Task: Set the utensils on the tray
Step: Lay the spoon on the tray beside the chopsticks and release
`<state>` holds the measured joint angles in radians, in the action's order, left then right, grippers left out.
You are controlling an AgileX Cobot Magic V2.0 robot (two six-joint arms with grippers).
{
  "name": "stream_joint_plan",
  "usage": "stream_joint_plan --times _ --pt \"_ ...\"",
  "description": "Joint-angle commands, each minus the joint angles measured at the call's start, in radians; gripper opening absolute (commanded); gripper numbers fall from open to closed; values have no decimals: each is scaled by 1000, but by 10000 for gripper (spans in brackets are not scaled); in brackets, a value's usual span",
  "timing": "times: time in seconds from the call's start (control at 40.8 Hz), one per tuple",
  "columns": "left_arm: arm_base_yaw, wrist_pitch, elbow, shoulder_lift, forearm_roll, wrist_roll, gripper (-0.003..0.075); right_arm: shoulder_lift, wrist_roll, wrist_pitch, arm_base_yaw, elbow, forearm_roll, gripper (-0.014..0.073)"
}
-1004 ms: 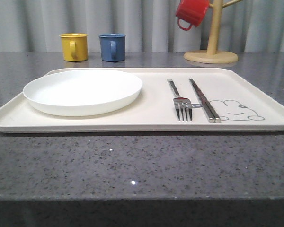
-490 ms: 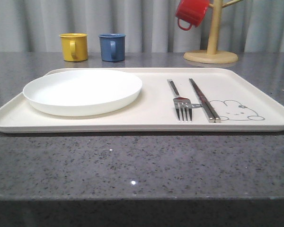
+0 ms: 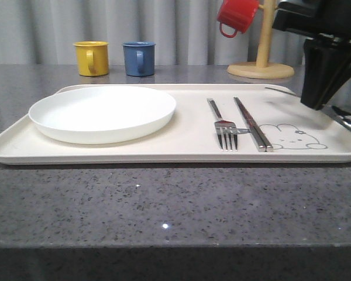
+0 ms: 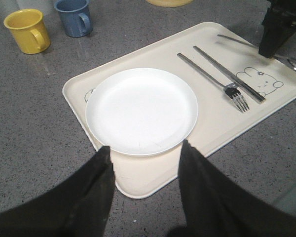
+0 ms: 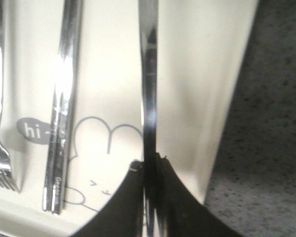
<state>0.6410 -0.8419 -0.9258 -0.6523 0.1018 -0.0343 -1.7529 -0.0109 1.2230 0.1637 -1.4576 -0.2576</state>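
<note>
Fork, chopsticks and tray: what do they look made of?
The fork and chopsticks look like polished metal, likely steel: mirror-bright with sharp glints. The tray looks like matte cream plastic or melamine, evenly dull with a printed rabbit; the exact material is uncertain.

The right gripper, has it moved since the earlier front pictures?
Yes. The right gripper has come in over the tray's right end, right of the chopsticks, holding the spoon.

Right gripper (image 3: 323, 88) matte black, blocky body at upper right, tapering to wedge-shaped fingers. Left gripper (image 4: 145, 190) two broad black fingers, lower frame.
</note>
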Motion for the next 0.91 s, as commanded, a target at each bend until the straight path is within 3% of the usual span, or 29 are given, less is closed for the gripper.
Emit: stream_joint_plan --times 0.0,0.196,0.465,0.637,0.882 --pt "5 76 -25 -3 3 -8 293 18 -86 -11 20 -23 -11 -24" --pt "5 76 -25 -3 3 -8 293 8 -203 -95 26 -23 -11 -12" --pt "5 76 -25 -3 3 -8 293 7 -209 -128 26 -23 -11 248" --pt "5 76 -25 -3 3 -8 293 11 -188 -149 26 -23 8 257" --pt "5 76 -25 -3 3 -8 293 114 -7 -138 26 -23 12 257"
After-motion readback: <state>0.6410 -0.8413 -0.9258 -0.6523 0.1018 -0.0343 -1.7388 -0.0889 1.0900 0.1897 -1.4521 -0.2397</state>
